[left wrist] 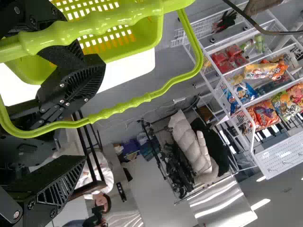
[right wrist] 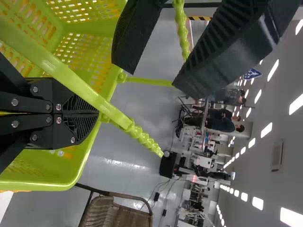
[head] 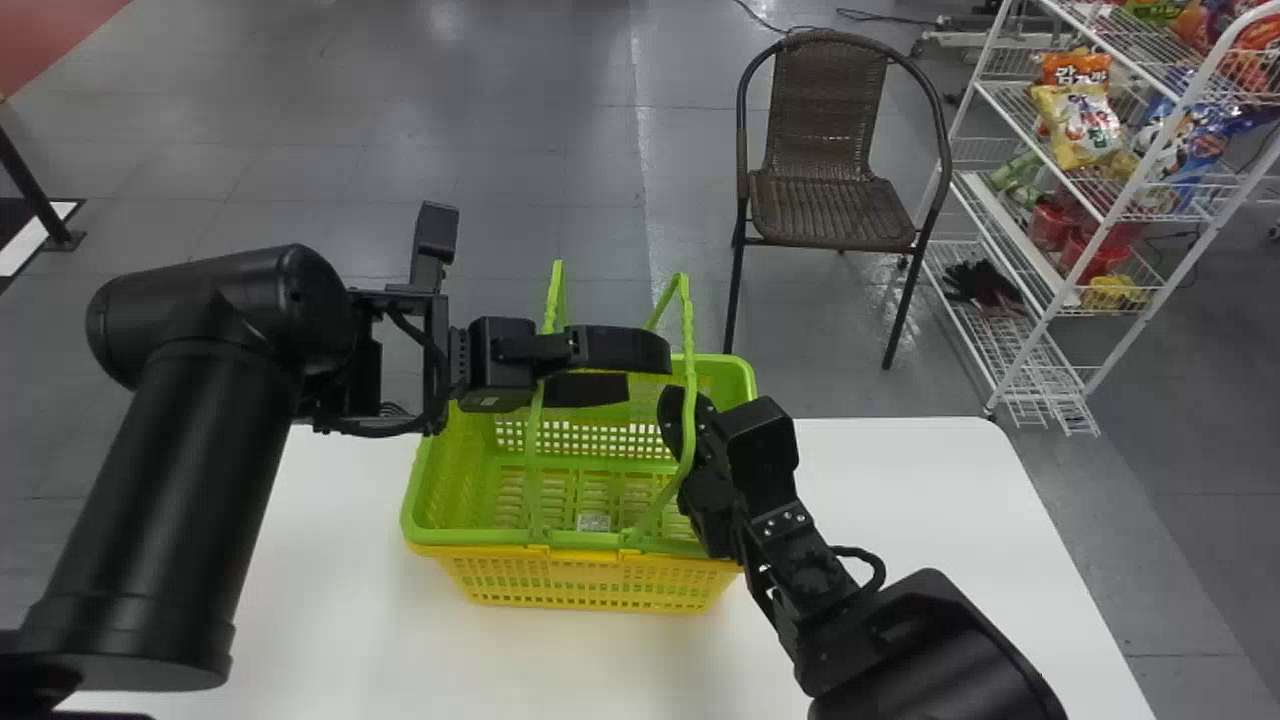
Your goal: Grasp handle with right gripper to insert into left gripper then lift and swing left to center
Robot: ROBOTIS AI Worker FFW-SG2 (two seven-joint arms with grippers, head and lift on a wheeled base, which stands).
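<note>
- Left gripper: released, above the green basket.
- Right gripper: clenched; a raised handle crosses near its tips.
- Green basket: nested in the yellow basket at the desk's far edge.

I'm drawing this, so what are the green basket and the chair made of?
The green basket looks like smooth, shiny plastic, with moulded holes and bright glints. The chair has a dull, woven seat, perhaps wicker or plastic, on dark tubes, probably metal.
</note>
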